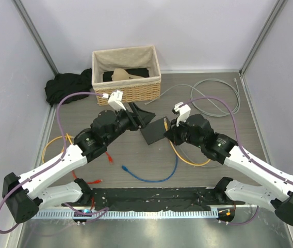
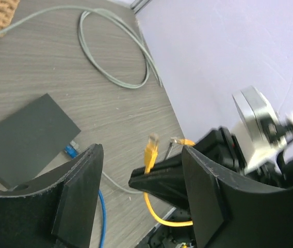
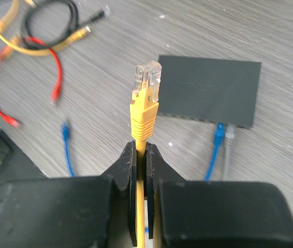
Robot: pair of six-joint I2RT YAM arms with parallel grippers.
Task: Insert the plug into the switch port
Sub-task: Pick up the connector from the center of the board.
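The switch point(image 3: 208, 95) lies flat on the wooden table, a blue plug point(image 3: 218, 132) and a grey plug point(image 3: 230, 133) seated in its near edge. My right gripper point(image 3: 141, 147) is shut on the yellow cable just below the yellow plug point(image 3: 146, 85), which points up and stands short of the switch's left end. In the left wrist view my left gripper point(image 2: 141, 191) is open, its fingers point(image 2: 79, 191) standing either side of the right gripper's tips and the plug point(image 2: 151, 150), touching neither. From above, both grippers stand apart, one on each side of the switch point(image 1: 154, 132).
A wicker basket point(image 1: 127, 72) stands at the back, black cloth point(image 1: 66, 88) to its left. A grey cable coil point(image 1: 213, 98) lies back right. A blue cable point(image 1: 151, 175) curves across the front. Loose red, yellow and black cables point(image 3: 33, 36) lie left.
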